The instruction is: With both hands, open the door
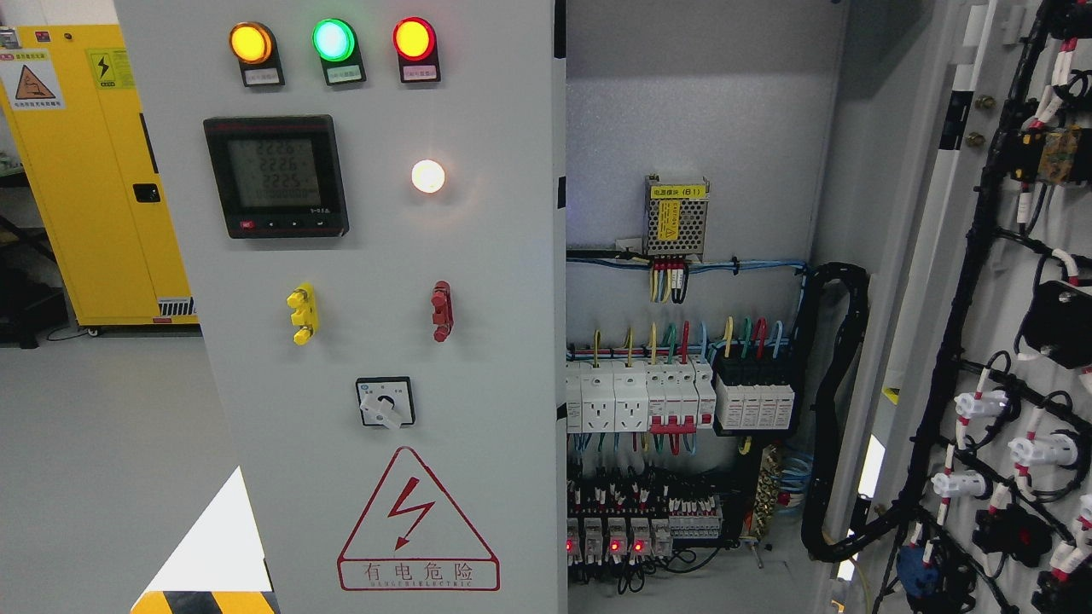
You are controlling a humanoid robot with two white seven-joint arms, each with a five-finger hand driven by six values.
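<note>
Right-hand grey sheet-metal cabinet door point(981, 281) stands swung wide open at the right, its inner face carrying black cable looms and white plug connectors. Left-hand smooth grey metal door point(375, 341) is shut, bearing four round lamps point(333, 41), a square black digital meter point(275, 176), a rotary switch point(386, 402) and a red triangular shock warning label point(416, 520). Between them, white plastic breakers point(640, 396) sit on rails. Yellow steel cabinet point(85, 170) stands far left. Neither robot hand is visible, so finger state cannot be told.
</note>
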